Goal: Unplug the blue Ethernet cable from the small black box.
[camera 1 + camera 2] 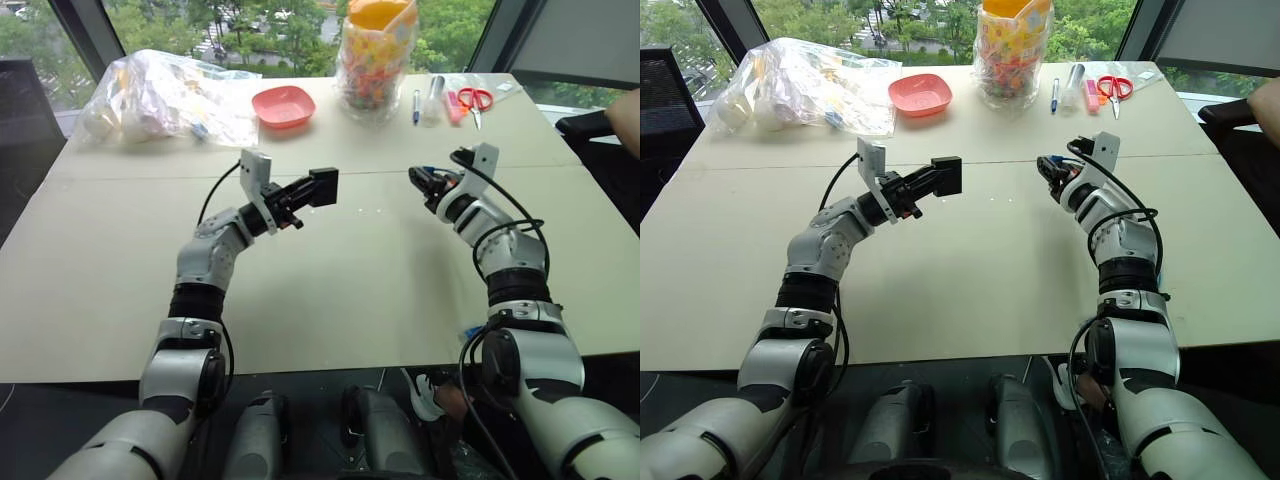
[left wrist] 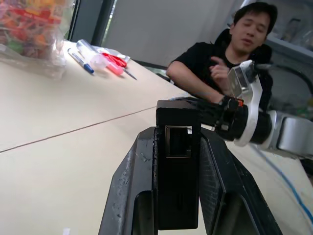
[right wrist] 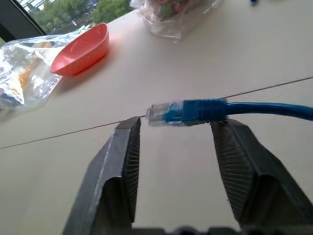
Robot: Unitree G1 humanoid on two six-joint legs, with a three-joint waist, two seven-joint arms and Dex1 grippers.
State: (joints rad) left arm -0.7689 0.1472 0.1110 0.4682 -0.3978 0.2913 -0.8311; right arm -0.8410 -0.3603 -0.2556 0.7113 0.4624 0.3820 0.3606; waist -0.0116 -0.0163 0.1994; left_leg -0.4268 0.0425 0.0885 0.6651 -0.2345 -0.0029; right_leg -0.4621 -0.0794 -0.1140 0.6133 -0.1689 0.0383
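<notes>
Small black box (image 2: 177, 171): clamped upright between fingers of left gripper (image 1: 318, 190), raised off table (image 1: 330, 290), empty socket turned outward in left wrist view. Held aloft, probably so the socket faces the opposite arm for a straight pull.

Left gripper: closed tight on the box, a finger (image 2: 132, 196) pressed flat on each long side.

Blue Ethernet cable (image 3: 254, 108): clear plug (image 3: 156, 115) free of the socket, lying across the gap between fingers of right gripper (image 3: 173, 134). Cord trails away to one side. Whether the plug rests against a finger (image 3: 239, 156) or hangs just clear of both: cannot tell.

Right gripper: spread wide, wider than the plug, no firm grip on it visible. Raised over the table opposite the left gripper, well apart from the box. Judged: unplugging done, cable being released.

Containers, far edge of table:
- Red bowl (image 1: 284, 105): shallow, appears empty.
- Clear plastic bag (image 1: 165, 95): crumpled, packed with pale wrapped items, not identifiable.
- Clear tub with orange lid (image 1: 376, 55): full of small multicoloured pieces.

Loose items beside the tub: blue pen (image 1: 416, 105), clear tube (image 1: 433, 98), pink marker (image 1: 452, 105), red-handled scissors (image 1: 476, 100).

Person (image 2: 230, 58): seated at the table's right side, dark shirt, clear of both arms.
</notes>
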